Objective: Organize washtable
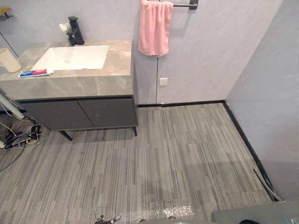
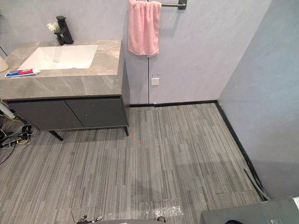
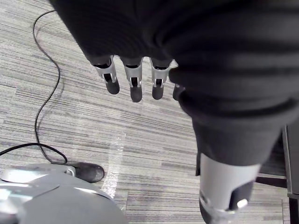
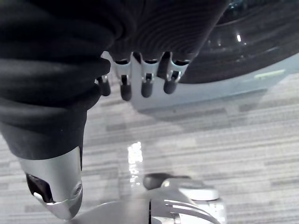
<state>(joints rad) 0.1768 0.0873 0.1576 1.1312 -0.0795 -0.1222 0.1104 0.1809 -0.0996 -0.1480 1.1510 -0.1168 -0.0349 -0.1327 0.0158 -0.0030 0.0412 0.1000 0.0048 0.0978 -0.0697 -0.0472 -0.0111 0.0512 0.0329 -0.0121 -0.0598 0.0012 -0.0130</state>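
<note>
The washtable (image 1: 84, 84) stands at the far left: a grey stone top over a dark cabinet, with a white sink (image 1: 72, 57) set into it. A black faucet (image 1: 75, 31) and a small white flower (image 1: 64, 27) are behind the sink. A toothpaste tube (image 1: 35, 73) lies flat on the front left of the top, and a cream cup (image 1: 8, 59) stands at its left edge. Both hands are far from the table and over the floor. My left hand (image 3: 133, 79) and my right hand (image 4: 140, 79) are open and hold nothing.
A pink towel (image 1: 154, 28) hangs from a wall rail right of the washtable. Loose cables (image 1: 21, 137) lie on the floor by the cabinet's left leg. A wall runs along the right, with a grey appliance (image 1: 261, 215) at the near right corner. Striped grey floor lies between.
</note>
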